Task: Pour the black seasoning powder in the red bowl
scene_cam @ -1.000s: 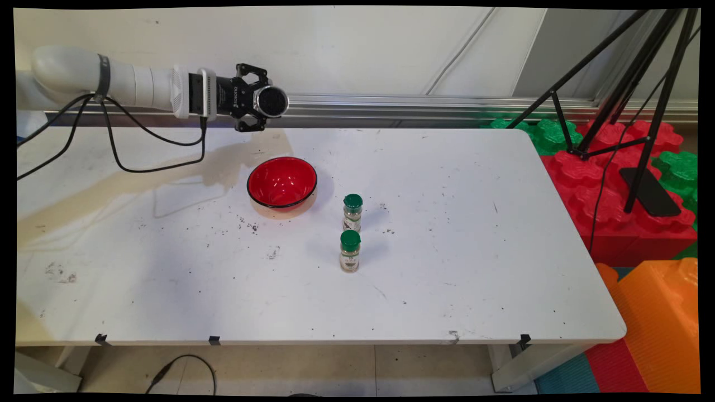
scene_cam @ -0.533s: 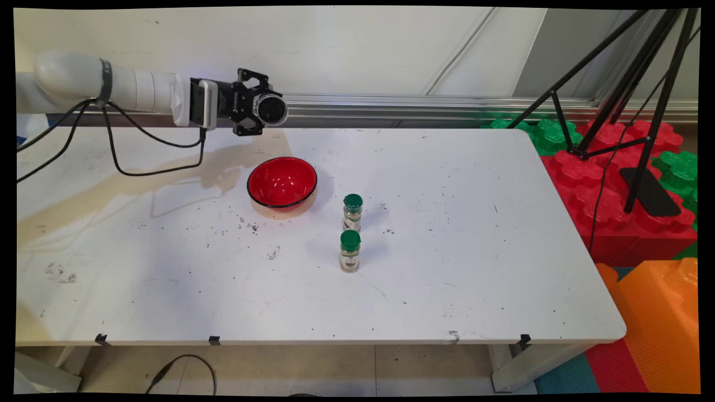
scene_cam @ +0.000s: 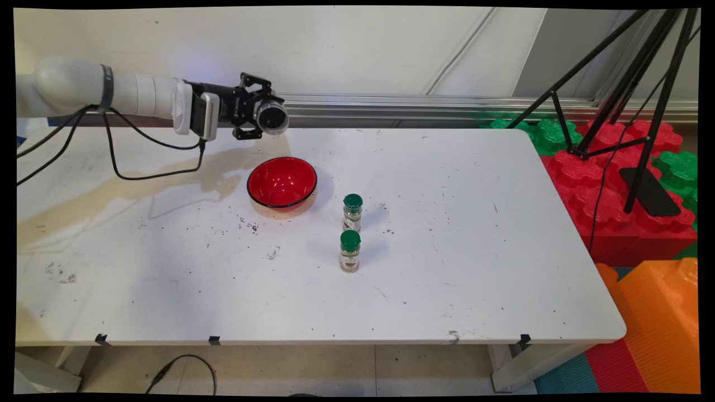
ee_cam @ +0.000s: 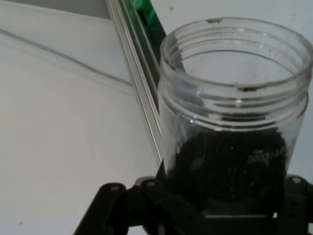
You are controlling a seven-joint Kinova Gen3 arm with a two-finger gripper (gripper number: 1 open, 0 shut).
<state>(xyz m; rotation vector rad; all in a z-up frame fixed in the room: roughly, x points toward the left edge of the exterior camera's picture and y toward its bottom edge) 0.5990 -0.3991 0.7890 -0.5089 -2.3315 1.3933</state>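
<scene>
Holding an open clear jar [ee_cam: 230, 127] on its side, the hand [scene_cam: 254, 111] is clamped around the jar's lower body, with its mouth pointing toward the camera in the main view. It hangs above the far left part of the surface [scene_cam: 447, 268], just behind and left of the red bowl [scene_cam: 282, 181], not yet over it.

Judging from this pose, the jar's mouth should be brought over the middle of the bowl before it tips any lower, and the tilt should be slow, since loose dark grains run suddenly. Dark specks already dot the surface near the bowl, so spilling past the rim is a real risk. The grip should stay low on the glass, clear of the threaded neck.

Well clear of the hand, 2 green-capped spice bottles stand upright to the right of the bowl, the far one [scene_cam: 352, 212] just behind the near one [scene_cam: 349, 251].

Hidden points: the hand view shows dark contents heaped at the jar's base, but how much remains is hard to judge. The fingertips lie behind the glass. The bowl looks empty, though its near inner wall cannot be seen.
</scene>
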